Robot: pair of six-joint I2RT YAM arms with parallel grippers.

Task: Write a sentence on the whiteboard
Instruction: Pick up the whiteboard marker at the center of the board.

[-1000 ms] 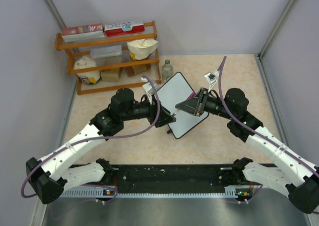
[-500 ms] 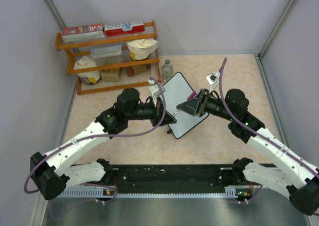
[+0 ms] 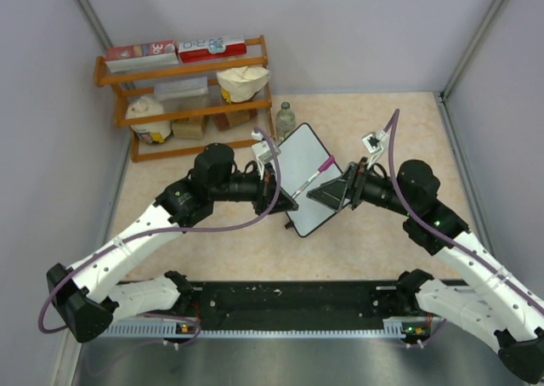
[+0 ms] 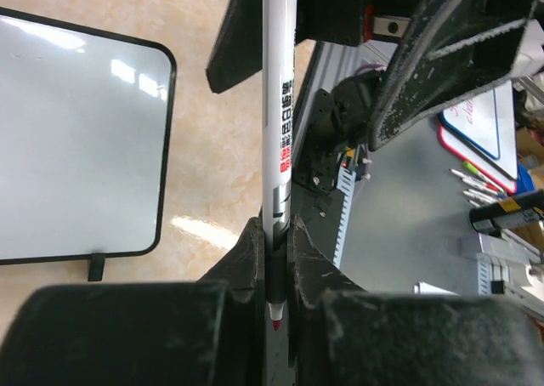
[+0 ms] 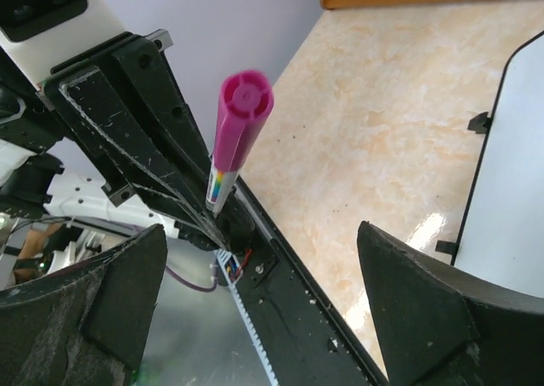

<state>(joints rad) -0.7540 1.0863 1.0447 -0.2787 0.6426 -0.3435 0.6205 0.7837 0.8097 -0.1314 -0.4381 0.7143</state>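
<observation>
Whiteboard (image 3: pixel 296 152) sits between both arms in the overhead view; a red shelf box (image 3: pixel 140 53) behind reads "30". Left wrist view: my left gripper (image 4: pixel 276 243) is clenched on the marker (image 4: pixel 278 105), its black-and-red print unreadable to me. Right wrist view: my right gripper (image 5: pixel 259 284) gapes, released.

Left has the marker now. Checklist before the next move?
1. Left gripper shut on marker: ok, clamped near the end away from the cap.
2. Right gripper released: ok, jaws wide open on either side of the marker, not touching it.
3. Cap off: not ok, the magenta cap looks to be on.
4. Whiteboard in place: ok, on the table between the arms.
5. Board surface free for writing: ok, blank where visible.
6. Sentence written: not ok, no marks to be seen.
</observation>
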